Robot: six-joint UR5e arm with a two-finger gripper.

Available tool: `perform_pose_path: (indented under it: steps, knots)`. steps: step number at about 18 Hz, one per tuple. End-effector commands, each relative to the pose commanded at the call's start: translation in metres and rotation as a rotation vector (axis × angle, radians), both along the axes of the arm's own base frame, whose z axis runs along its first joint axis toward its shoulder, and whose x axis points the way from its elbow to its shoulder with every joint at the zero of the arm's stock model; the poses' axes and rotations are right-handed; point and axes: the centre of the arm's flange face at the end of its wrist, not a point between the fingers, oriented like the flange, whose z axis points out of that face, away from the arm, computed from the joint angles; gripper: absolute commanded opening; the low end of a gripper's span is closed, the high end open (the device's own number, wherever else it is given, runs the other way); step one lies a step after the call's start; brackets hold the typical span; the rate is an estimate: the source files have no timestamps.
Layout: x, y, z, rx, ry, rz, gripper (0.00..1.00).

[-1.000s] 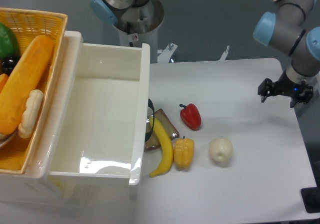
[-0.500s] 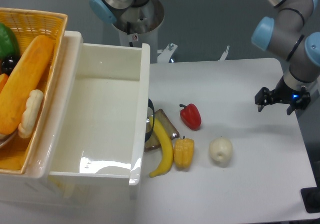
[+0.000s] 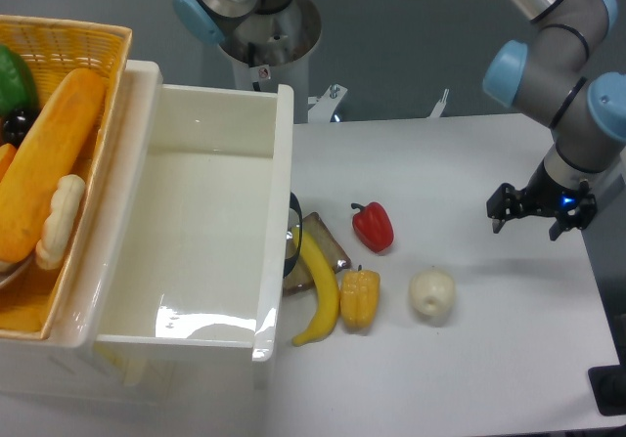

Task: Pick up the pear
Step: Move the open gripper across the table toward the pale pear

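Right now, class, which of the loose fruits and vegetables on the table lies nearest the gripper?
The pear, the pale cream one. It lies right of the yellow pepper, banana and red pepper, closest to the gripper.

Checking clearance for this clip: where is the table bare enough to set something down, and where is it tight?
Bare table lies right of and in front of the pear, and behind the red pepper toward the far edge. The open gripper hangs over the right side. It is crowded beside the white bin: banana, yellow pepper and a dark flat item sit close together.
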Motion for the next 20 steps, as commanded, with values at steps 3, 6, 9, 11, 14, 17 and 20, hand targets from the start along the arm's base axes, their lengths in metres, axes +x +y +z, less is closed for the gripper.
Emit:
perform_pose_path:
  steps: [3, 6, 9, 11, 14, 17, 20]
  knots:
    - [0.001, 0.003, -0.002, 0.011, -0.008, -0.002, 1.0]
    - [0.001, 0.003, -0.003, 0.012, -0.01, 0.0, 1.0]
    - [0.003, 0.006, -0.005, 0.012, -0.015, 0.0, 1.0]
    - [0.005, 0.011, -0.008, 0.011, -0.02, -0.006, 1.0]
    - [0.007, 0.015, -0.008, 0.022, -0.026, 0.007, 1.0]
    - [0.014, 0.027, -0.008, 0.021, -0.034, 0.016, 1.0]
    - [0.028, 0.053, -0.017, 0.013, -0.052, 0.014, 1.0]
